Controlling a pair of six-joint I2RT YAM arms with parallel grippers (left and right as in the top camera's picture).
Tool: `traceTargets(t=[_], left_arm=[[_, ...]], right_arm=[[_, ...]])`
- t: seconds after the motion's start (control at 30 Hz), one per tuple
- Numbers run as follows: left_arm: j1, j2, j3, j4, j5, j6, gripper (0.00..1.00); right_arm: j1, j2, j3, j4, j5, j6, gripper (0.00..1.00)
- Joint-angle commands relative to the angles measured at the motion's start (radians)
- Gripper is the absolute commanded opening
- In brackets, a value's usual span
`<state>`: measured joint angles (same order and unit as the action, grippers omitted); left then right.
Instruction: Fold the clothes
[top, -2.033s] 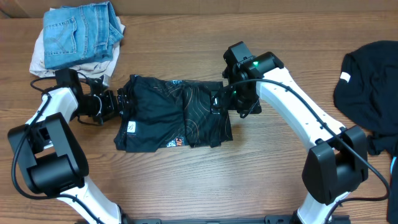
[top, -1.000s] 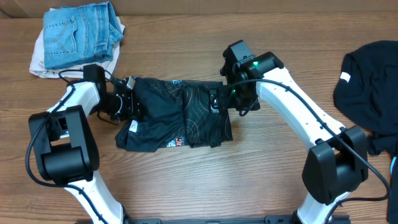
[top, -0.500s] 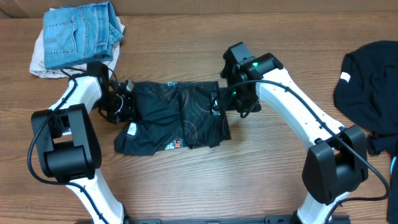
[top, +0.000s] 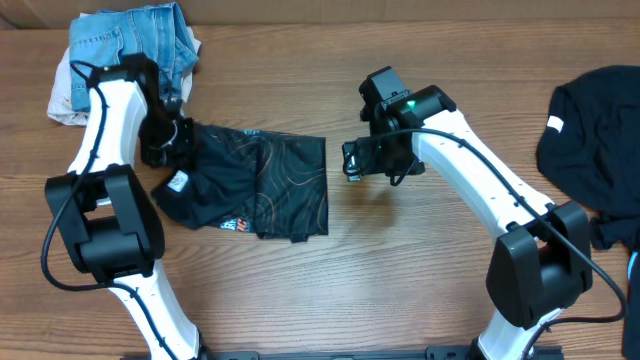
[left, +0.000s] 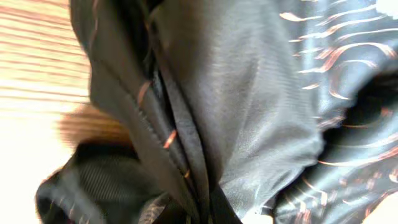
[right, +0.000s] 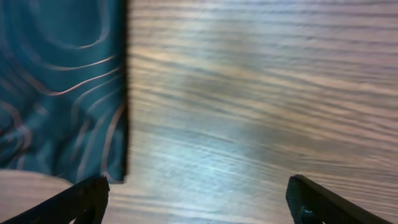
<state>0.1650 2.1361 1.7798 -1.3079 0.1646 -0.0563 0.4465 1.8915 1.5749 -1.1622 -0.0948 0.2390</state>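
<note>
Seen from overhead, the black jersey (top: 255, 185) lies left of centre on the wooden counter (top: 400, 270), already doubled into a rough rectangle, with its right edge straight and its left end bunched up. The left pincer (top: 165, 145) is clamped shut at that gathered end and appears to have a fistful of cloth. The right pincer (top: 350, 162) hangs just beside the straight edge, clear of it. A stack of blue jeans (top: 130, 40) sits at the far left corner, and another black garment (top: 590, 130) is heaped at the far right. The left wrist view is filled with thin, faintly glossy knit, creased into deep soft pleats and crossed by fine orange contour lines. It looks light, limp and likely slippery, so it should drape and slide rather than hold a crease. The right wrist view shows both fingertips (right: 87, 196) spread wide over bare woodgrain with nothing between them, and the jersey's crisp folded edge off to the left. A hold at a corner or hem, pinching every layer together, seems safest, since a single layer would probably peel away.
</note>
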Motion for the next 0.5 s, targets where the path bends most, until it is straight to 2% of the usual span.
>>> traceTargets(t=[0.0, 0.13, 0.37, 0.47], left_arm=[[-0.024, 0.001, 0.110, -0.071, -0.043, -0.030, 0.04], [-0.060, -0.001, 0.161, -0.117, -0.043, -0.046, 0.04], [-0.168, -0.001, 0.175, -0.144, -0.047, -0.128, 0.04], [-0.232, -0.001, 0.175, -0.165, -0.093, -0.188, 0.04]], right_arm=[[-0.064, -0.012, -0.005, 0.025, 0.065, 0.024, 0.96], [-0.156, -0.012, -0.005, 0.034, 0.064, 0.023, 0.97], [-0.306, -0.012, -0.005, 0.027, 0.064, 0.023, 0.97], [-0.346, -0.012, -0.005, 0.028, 0.064, 0.023, 0.97]])
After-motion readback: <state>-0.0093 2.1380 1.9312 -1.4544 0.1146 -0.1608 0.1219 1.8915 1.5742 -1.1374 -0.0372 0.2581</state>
